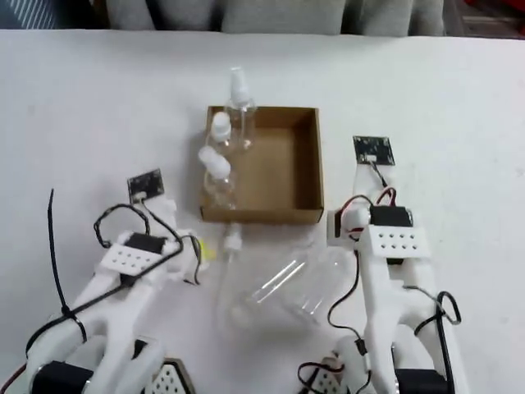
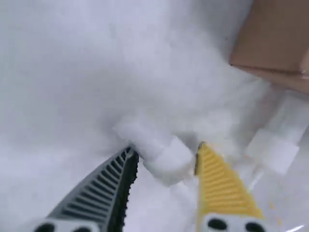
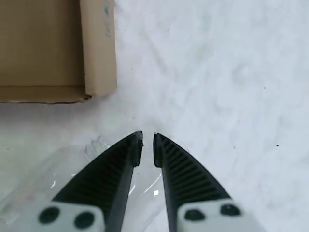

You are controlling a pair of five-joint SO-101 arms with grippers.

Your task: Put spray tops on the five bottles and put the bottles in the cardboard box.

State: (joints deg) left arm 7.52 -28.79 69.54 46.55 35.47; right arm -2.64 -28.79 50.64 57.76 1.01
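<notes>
Presently the left gripper (image 2: 166,151), jaws apart, straddles a loose white plastic spray top (image 2: 159,155) lying slantwise across the gap, just beside two capless-looking clear plastic bottles (image 1: 279,291) lying before the brown cardboard box (image 1: 316,164), while the right gripper (image 3: 147,142), nearly closed and empty, hovers over them.

Perhaps a robotics lab: white table (image 1: 82,107), wired left arm (image 1: 123,275), right arm (image 1: 395,263), grey seating (image 1: 279,15) behind.
</notes>
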